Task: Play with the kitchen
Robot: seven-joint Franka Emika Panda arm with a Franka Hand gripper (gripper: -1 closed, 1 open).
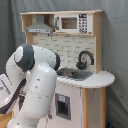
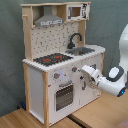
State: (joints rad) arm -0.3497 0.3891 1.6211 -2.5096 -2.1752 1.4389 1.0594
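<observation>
Claw open. First exterior view: gripper hidden behind the white arm (image 1: 37, 85), which blocks the lower front of the kitchen (image 1: 75, 45); faucet (image 1: 84, 59) and microwave (image 1: 70, 23) clear. Second exterior view: gripper (image 2: 84, 70) reaches from the second exterior view's right, at the front panel beside the knobs (image 2: 74, 69), above the oven door (image 2: 64, 95). Contact uncertain.

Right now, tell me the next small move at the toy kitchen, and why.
Probably ease the gripper a touch further back from the kitchen front: in the second exterior view it sits at the knobs above the oven door, contact unclear.
</observation>
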